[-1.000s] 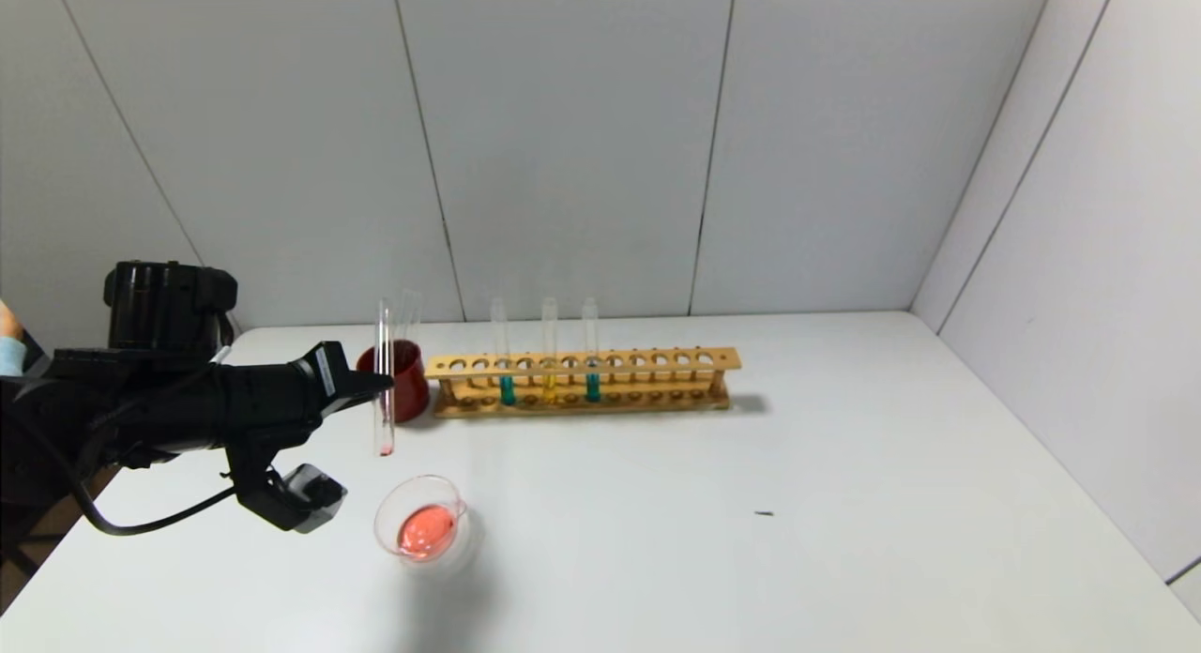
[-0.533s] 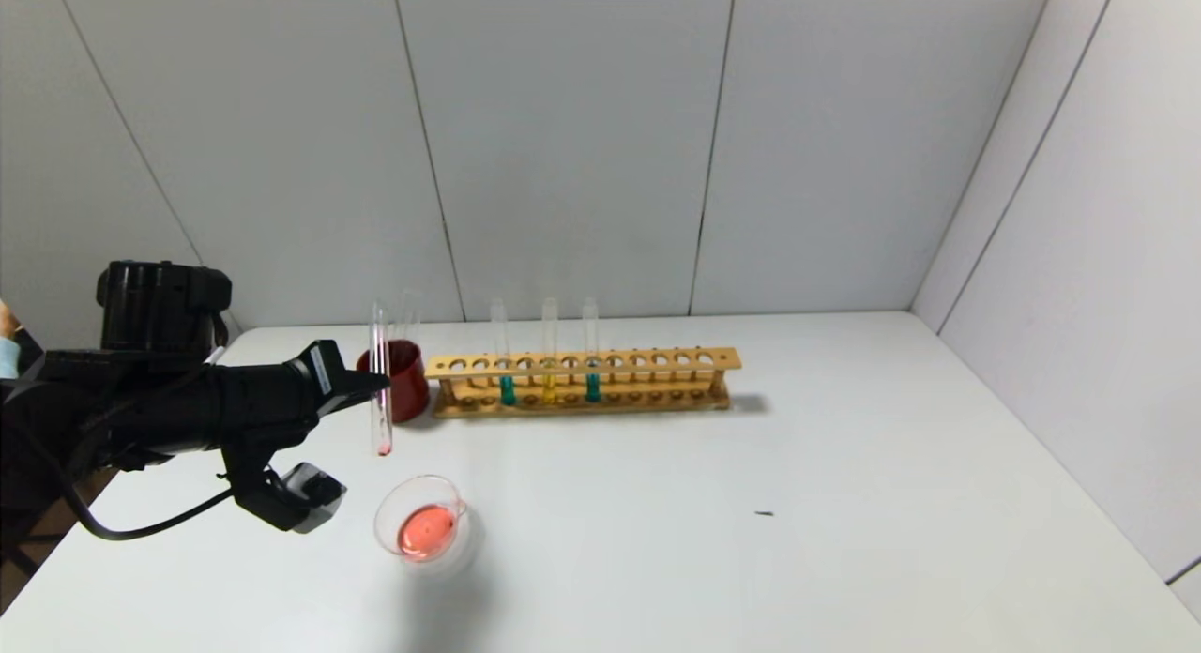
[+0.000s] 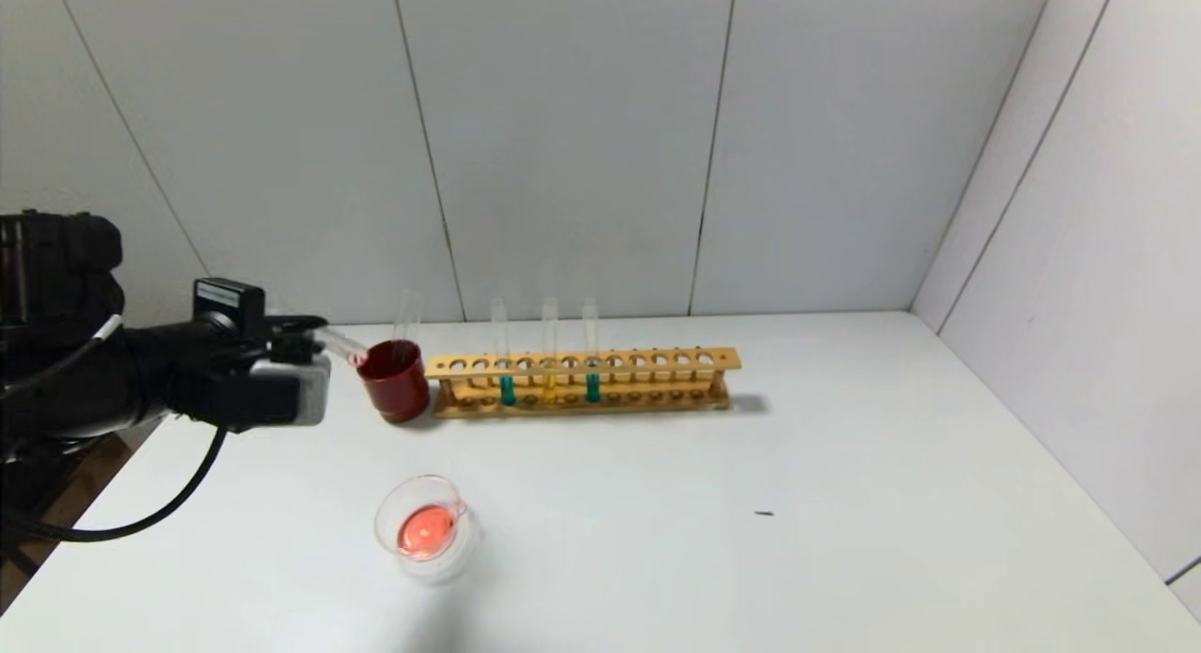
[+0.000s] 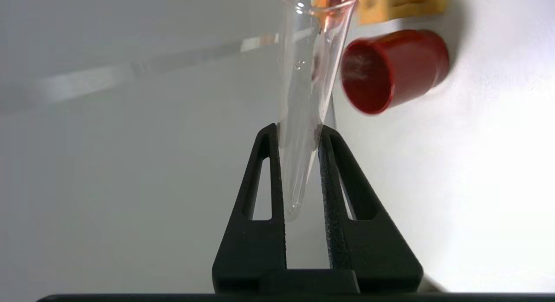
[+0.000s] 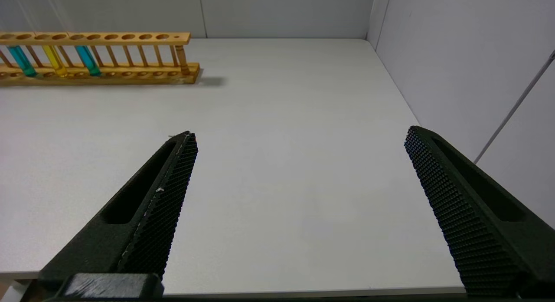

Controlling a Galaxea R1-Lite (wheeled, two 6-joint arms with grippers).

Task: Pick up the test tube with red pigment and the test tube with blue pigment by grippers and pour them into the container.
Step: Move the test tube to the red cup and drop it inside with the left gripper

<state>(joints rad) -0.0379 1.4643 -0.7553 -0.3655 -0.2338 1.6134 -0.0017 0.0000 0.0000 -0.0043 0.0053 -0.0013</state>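
Note:
My left gripper [image 3: 314, 334] is shut on the red-pigment test tube [image 3: 340, 344], which is tilted almost level, its red-stained end at the rim of the dark red cup [image 3: 394, 381]. In the left wrist view the fingers [image 4: 269, 163] clamp the nearly empty tube [image 4: 303, 89] next to the cup [image 4: 390, 70]. The clear glass container [image 3: 422, 531] sits on the table in front and holds red liquid. Two teal-blue tubes [image 3: 507, 388] [image 3: 592, 387] stand in the wooden rack [image 3: 582, 381]. My right gripper [image 5: 301, 137] is open and empty above the table.
A yellow-liquid tube [image 3: 549, 383] stands between the two teal ones. A faint clear tube [image 3: 408, 317] rises from the red cup. The rack also shows in the right wrist view [image 5: 130, 37]. Grey walls close the back and the right side.
My left gripper has swung up and to the left and rolled over. The red tube went from hanging upright above the container to lying almost level at the cup's rim.

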